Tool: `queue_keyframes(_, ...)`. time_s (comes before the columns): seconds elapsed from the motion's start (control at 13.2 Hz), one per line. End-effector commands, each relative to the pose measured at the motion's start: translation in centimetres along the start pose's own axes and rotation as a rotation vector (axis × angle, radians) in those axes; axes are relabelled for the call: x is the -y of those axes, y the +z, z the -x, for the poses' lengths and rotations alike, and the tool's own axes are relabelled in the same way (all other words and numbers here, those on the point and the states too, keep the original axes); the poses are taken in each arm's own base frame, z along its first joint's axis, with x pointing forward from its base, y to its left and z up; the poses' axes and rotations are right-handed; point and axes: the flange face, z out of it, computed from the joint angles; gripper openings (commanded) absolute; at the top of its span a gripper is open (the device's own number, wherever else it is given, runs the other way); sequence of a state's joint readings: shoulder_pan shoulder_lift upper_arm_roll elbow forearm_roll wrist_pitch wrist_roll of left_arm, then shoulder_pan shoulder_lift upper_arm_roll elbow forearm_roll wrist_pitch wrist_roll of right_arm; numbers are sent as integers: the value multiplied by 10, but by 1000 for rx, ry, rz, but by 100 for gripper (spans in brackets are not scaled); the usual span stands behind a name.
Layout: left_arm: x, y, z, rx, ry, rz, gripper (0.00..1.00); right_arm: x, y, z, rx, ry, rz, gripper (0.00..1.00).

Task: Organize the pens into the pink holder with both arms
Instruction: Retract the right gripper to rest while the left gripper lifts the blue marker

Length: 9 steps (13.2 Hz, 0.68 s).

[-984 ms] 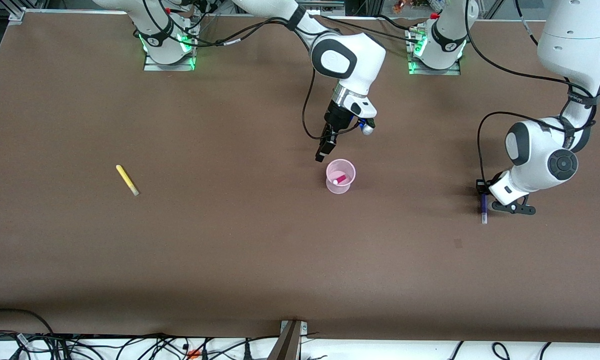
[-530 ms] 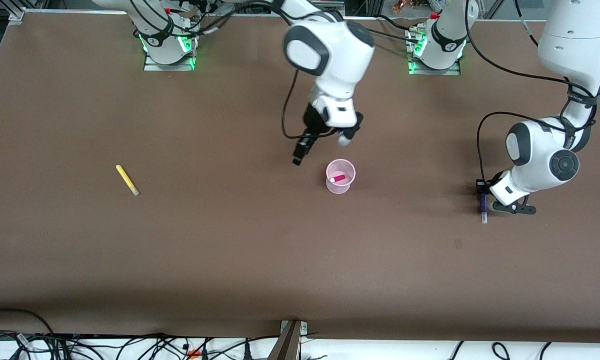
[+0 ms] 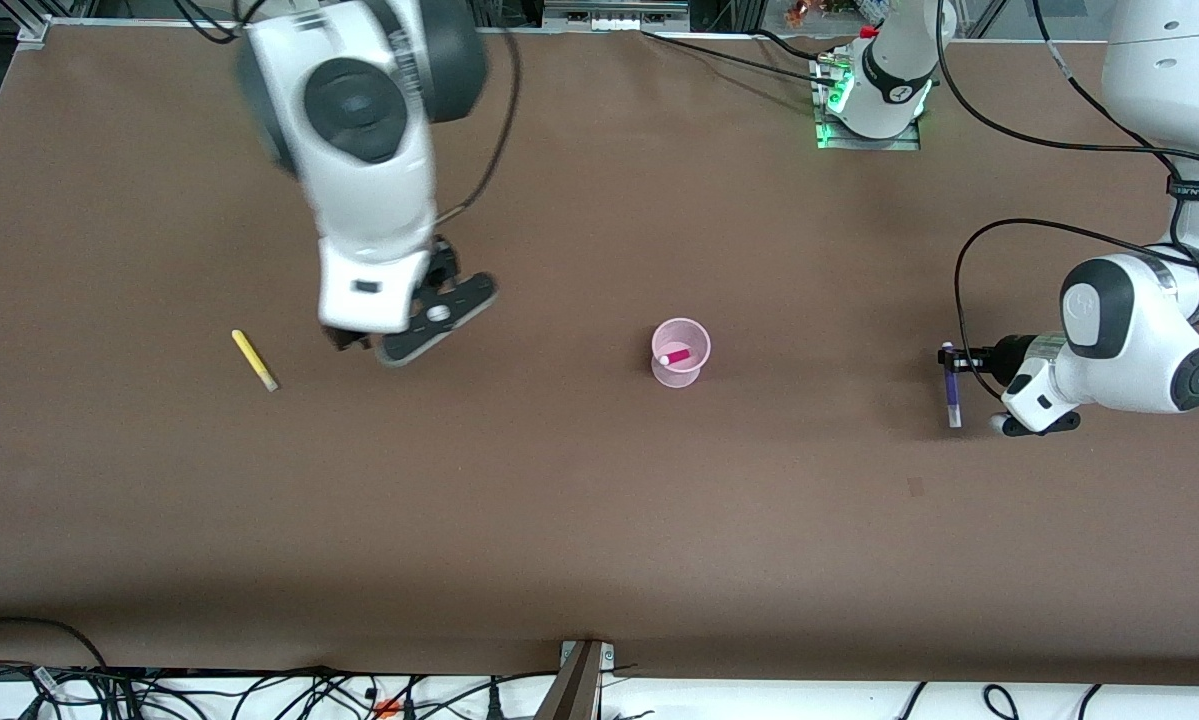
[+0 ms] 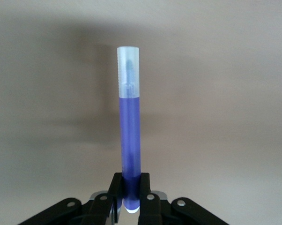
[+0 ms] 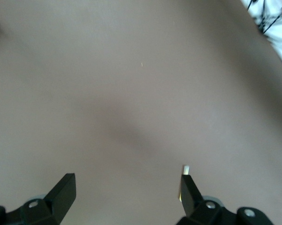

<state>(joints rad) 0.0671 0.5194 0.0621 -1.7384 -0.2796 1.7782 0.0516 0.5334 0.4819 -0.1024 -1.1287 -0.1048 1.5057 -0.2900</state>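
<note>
Front view, holder: we see the pink holder (image 3: 680,352) standing near the table's (image 3: 599,520) middle, with the magenta pen (image 3: 675,357) inside it.
Front view, yellow pen: we find the yellow pen (image 3: 254,360) lying flat toward the right arm's end of the table, well apart from the holder.
Front view, right gripper: the right gripper (image 3: 359,345) hangs over the table just beside the yellow pen, on the holder's side.
Front view, left gripper: the left gripper (image 3: 951,359) is toward the left arm's end, clamped on the purple pen (image 3: 951,385).
Left wrist view: we see the left gripper (image 4: 130,199) pinching one end of the purple pen (image 4: 130,150); its pale cap points away.
Right wrist view: we see the right gripper (image 5: 127,187) spread wide, holding nothing, the yellow pen below, partly hidden by the right-hand finger.
</note>
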Motion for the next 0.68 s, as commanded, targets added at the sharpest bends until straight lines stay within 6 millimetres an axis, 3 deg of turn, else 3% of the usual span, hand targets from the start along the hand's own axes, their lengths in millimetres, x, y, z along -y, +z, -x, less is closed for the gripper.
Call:
queue_keyframes(0.0,-25,-1,11,122,-158,123,0,-88,36,59,17,37,-188,99)
queue_keyframes(0.15,-50,5,19,224,-282,234,0,-124,58,89,66,117,-209,99)
queue_keyframes(0.3,-75,10,23,315,-407,340,0,-156,96,117,115,190,-246,99)
queue_keyframes(0.53,-121,12,29,463,-596,488,0,-167,99,136,119,249,-289,99)
queue_keyframes(0.61,-138,14,32,515,-637,534,0,-171,81,146,92,273,-283,99)
